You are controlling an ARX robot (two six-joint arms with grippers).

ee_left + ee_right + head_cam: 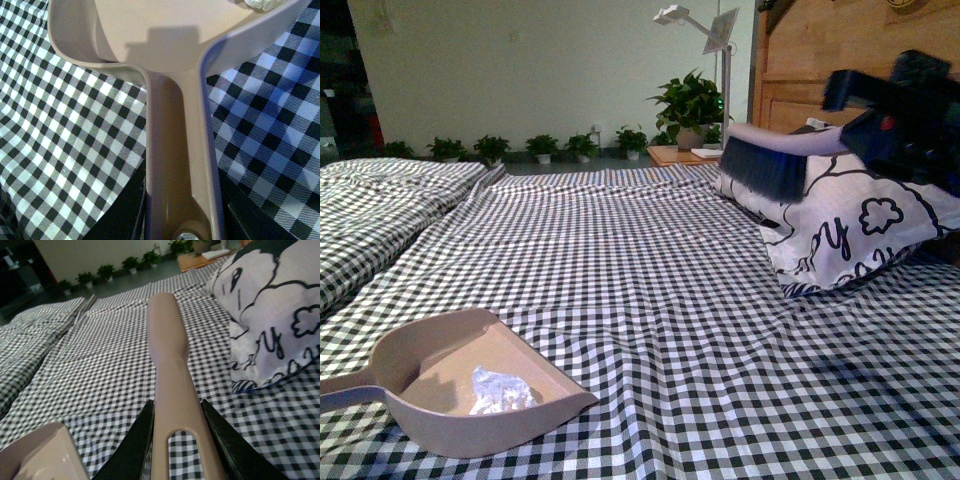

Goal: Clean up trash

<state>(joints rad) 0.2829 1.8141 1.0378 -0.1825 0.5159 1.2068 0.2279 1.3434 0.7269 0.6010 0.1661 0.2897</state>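
Right arm (910,115): black housing with blocky segments and one small red marking. Gripper fingers (131,450) are black, flat, tapering wedges.

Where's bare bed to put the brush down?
Widest free patch: the checked sheet between the dustpan and the pillow. Front right, below the pillow, is also bare. Crowded: front left, where the dustpan holds paper trash, and by the pillow under the raised brush.
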